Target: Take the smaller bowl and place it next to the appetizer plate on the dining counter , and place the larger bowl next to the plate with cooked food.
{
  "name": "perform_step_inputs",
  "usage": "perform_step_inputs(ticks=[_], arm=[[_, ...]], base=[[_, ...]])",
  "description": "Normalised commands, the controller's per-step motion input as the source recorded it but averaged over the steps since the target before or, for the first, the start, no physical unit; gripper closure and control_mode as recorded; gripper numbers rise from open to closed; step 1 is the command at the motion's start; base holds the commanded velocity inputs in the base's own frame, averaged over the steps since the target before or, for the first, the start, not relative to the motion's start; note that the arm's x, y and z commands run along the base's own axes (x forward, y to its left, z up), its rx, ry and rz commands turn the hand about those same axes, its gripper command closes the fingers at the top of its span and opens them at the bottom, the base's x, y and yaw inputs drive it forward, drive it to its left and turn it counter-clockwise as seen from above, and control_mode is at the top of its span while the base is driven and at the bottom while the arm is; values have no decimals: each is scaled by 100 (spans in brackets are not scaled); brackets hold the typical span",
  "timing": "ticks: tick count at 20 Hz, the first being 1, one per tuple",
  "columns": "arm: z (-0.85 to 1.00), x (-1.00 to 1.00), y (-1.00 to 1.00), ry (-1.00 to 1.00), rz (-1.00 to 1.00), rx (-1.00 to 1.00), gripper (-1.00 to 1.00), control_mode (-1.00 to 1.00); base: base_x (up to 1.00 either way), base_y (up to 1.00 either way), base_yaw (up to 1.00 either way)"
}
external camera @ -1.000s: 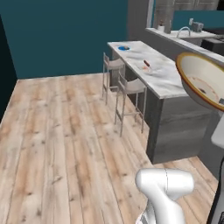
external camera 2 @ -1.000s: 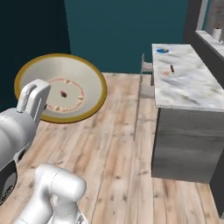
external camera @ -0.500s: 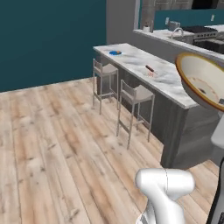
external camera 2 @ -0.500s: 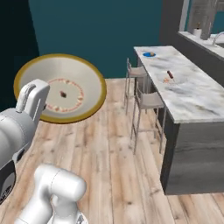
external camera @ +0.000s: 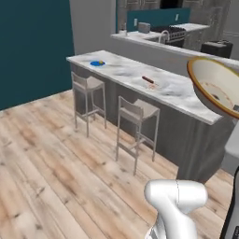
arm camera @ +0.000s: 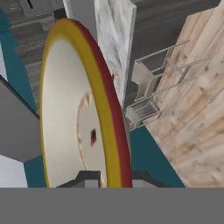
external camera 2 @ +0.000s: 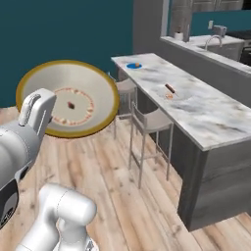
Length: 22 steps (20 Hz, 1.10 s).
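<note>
My gripper (arm camera: pixel 111 178) is shut on the rim of the larger bowl (arm camera: pixel 72 118), a wide cream bowl with an orange-brown rim, held tilted on edge in the air. The same larger bowl (external camera: pixel 212 87) shows at the right of the left base view, and on the left (external camera 2: pixel 68 105) of the right base view. Ahead stands the dining counter (external camera: pixel 126 71) (external camera 2: pixel 206 112). At its far end lies the blue appetizer plate (external camera: pixel 97 63) (external camera 2: pixel 133 65). Near its middle sits the plate with cooked food (external camera: pixel 150 82) (external camera 2: pixel 169 91). The smaller bowl is out of view.
Two pale stools (external camera: pixel 88 85) (external camera: pixel 138 112) stand along the counter's near side, over a wooden floor. Behind the island runs a kitchen worktop with a faucet (external camera: pixel 161 36) (external camera 2: pixel 212 33). A teal wall (external camera: pixel 32 42) closes the left side.
The whole picture has shifted as the base moved: the counter now sits more central and nearer in both base views. The bowl stays held the same way.
</note>
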Motion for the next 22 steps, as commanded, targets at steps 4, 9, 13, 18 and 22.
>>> perform_step_inputs(ticks=[4, 9, 13, 18, 22], arm=[[0, 0, 0, 0, 0, 0, 100, 100], [0, 0, 0, 0, 0, 0, 100, 100], [0, 0, 0, 0, 0, 0, 100, 100], [0, 0, 0, 0, 0, 0, 100, 100], [0, 0, 0, 0, 0, 0, 100, 100]], base=[[100, 88, -50], [100, 90, -51], [69, 97, -48], [80, 100, -46], [100, 66, -45]])
